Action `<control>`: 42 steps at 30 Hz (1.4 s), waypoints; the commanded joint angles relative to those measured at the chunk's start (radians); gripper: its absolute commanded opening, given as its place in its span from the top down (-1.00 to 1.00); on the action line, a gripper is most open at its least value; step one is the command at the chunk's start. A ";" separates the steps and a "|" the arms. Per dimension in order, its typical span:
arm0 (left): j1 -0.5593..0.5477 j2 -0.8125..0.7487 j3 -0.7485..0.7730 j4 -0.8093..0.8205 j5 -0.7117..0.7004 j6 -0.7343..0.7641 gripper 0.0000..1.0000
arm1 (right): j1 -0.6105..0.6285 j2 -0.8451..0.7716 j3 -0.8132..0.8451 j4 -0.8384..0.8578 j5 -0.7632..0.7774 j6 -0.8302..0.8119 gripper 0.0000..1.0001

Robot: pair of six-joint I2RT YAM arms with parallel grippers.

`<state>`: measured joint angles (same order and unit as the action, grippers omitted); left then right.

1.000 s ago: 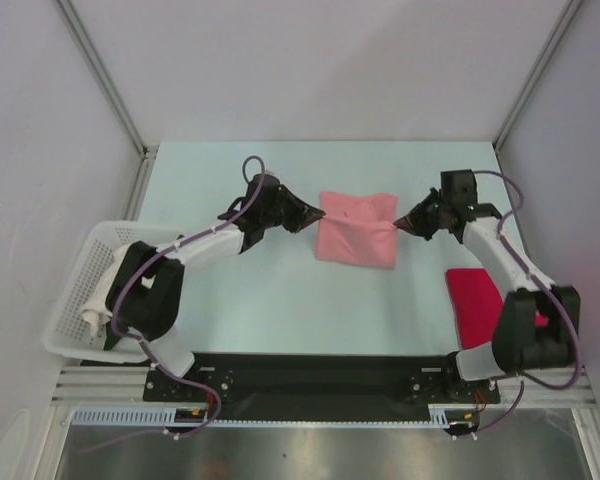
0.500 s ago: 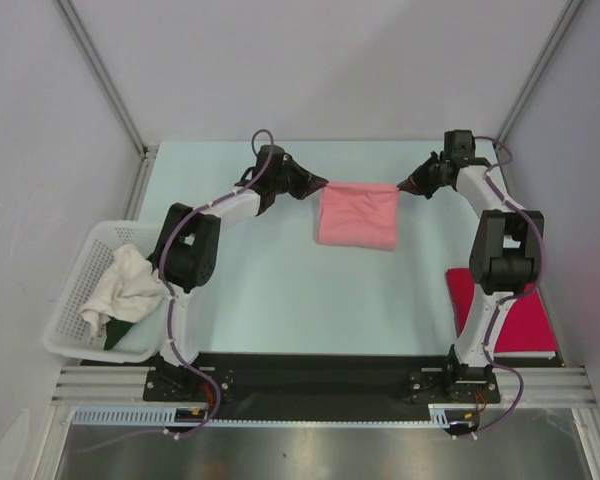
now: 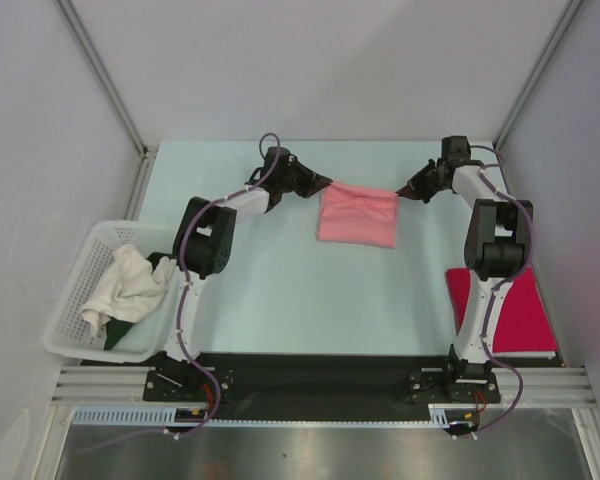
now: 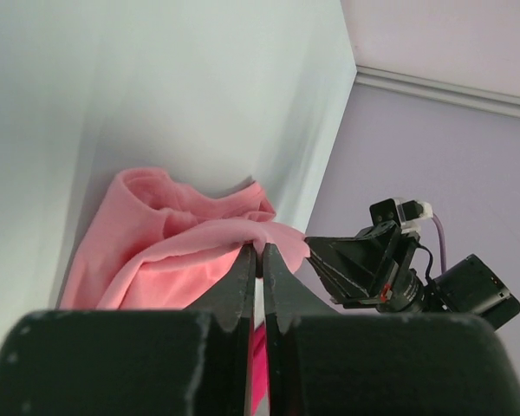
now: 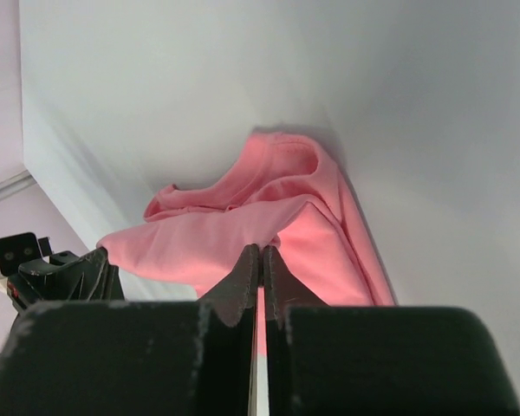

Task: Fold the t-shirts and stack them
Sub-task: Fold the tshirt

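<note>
Dragged farther up counter (image 3: pixel 280 270): pink shirt (image 3: pixel 358 218), far corners pinched in closed left pincer (image 3: pixel 325 184) and right pincer (image 3: pixel 404 189). Folding seemingly near done; stacking with red shirt (image 3: pixel 525 315) ahead.

Left arm (image 3: pixel 242 203) and right arm (image 3: pixel 477 186) are the same build: white link shells, black joint housings. A thin purple cable (image 3: pixel 268 141) loops off each arm and runs down to its base. Left gripper (image 3: pixel 325 184) and right gripper (image 3: pixel 401 192) are all black and wedge-shaped, tapering to thin flat matte fingers (image 4: pixel 241 279). A small white block sits on the wrist housing. Black base plates (image 3: pixel 183 381) sit on a silver rail.
</note>
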<state>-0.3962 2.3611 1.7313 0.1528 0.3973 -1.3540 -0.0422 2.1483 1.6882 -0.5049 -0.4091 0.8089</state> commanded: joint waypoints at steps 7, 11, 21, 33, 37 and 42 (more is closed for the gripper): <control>0.007 0.026 0.063 0.013 -0.006 -0.008 0.90 | -0.012 0.021 0.099 0.003 0.012 0.007 1.00; 0.007 0.041 0.080 0.011 -0.017 0.001 0.70 | -0.012 0.036 0.091 -0.007 0.035 0.010 1.00; 0.016 -0.107 0.222 -0.340 -0.190 0.493 0.07 | -0.047 0.061 0.234 -0.112 0.138 -0.223 0.07; -0.041 -0.061 0.080 0.083 0.119 0.422 0.02 | 0.039 -0.009 -0.085 0.431 -0.192 0.014 0.11; -0.043 0.081 0.094 0.341 0.152 0.247 0.03 | 0.018 0.117 -0.153 0.796 -0.324 0.285 0.39; -0.035 0.276 0.287 0.277 0.159 0.184 0.06 | -0.027 0.208 -0.133 0.830 -0.336 0.300 0.53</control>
<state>-0.4427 2.5782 1.8854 0.3805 0.5117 -1.1042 -0.0299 2.3398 1.5517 0.2005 -0.6876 1.0241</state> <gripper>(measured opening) 0.475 0.238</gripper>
